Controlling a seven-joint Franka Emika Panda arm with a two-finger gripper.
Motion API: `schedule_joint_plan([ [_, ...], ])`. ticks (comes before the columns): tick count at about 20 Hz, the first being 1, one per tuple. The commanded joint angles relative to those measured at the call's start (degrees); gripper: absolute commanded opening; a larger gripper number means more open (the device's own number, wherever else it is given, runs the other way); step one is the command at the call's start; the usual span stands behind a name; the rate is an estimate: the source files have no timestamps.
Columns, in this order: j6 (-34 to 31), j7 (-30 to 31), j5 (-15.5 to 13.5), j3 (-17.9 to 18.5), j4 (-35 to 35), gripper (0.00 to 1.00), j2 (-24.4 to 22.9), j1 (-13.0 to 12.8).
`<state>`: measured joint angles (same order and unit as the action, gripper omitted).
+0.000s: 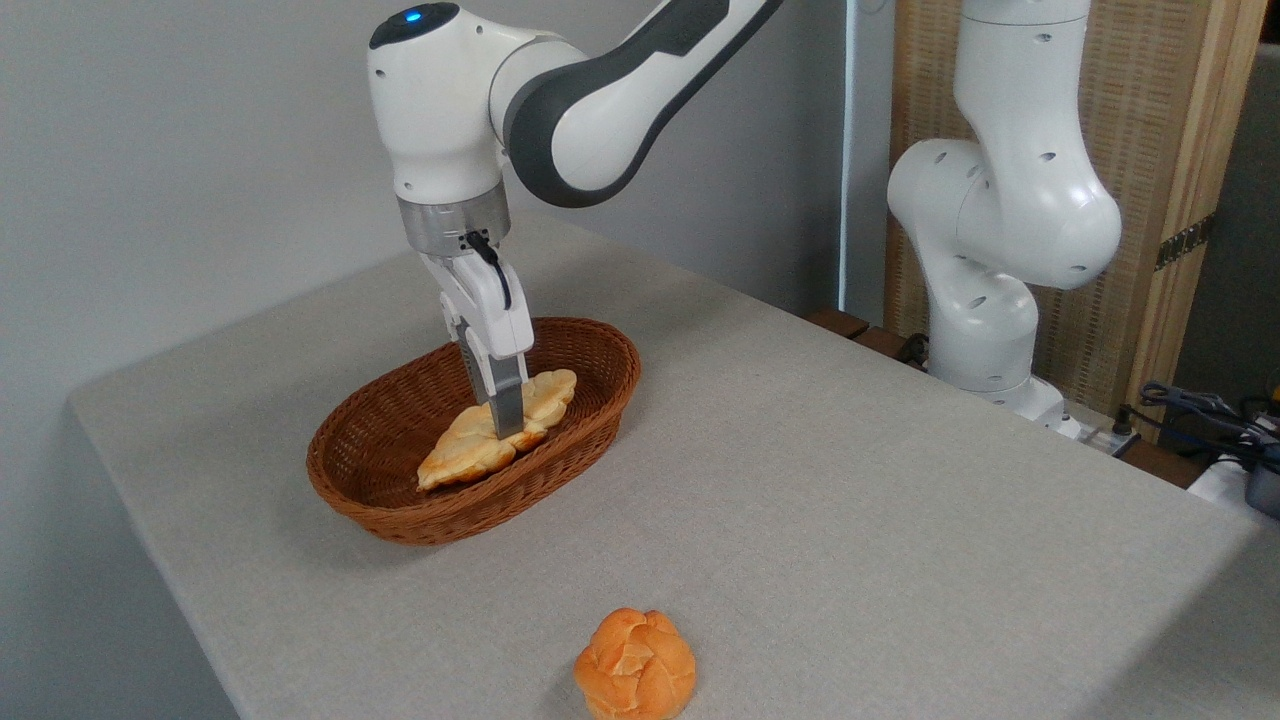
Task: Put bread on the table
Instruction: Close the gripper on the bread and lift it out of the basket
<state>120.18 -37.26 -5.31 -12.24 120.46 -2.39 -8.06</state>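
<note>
Bread (470, 452) is lying inside the basket (400, 520), not yet on the desk (850, 480). I am seeing my jaws (508, 428) reaching down at the loaf's middle, apparently closing around it, though I cannot tell for certain. Lifting, carrying and setting down are all remaining. A bun (635, 665) is sitting near the desk's front edge.

basket wall (560, 470) rings bread (470, 450), bun (635, 665) apart

probably lab | arm base (985, 330) (table-side) | loose cables (1195, 405)
</note>
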Motion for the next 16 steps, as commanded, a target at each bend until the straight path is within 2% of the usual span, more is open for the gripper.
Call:
schedule_joint_plan([
  [1,0.15,2.98,-1.71,0.29,-2.24,0.39,0.02,-0.12],
  [4,-1.78,3.07,-3.04,0.9,-4.53,0.39,0.02,-0.12],
  [6,-4.24,3.07,-3.04,0.99,-6.28,0.39,0.02,-0.03],
  [9,-8.36,2.81,-2.95,3.01,-9.35,0.39,-0.33,0.06],
  [12,-16.44,0.1,-2.6,8.27,-14.01,0.39,-2.08,0.15],
  [14,-20.14,-5.33,-2.25,11.52,-14.9,0.4,-3.66,0.15],
  [16,-24.36,-10.87,-0.76,14.95,-14.82,0.49,-5.95,0.15],
])
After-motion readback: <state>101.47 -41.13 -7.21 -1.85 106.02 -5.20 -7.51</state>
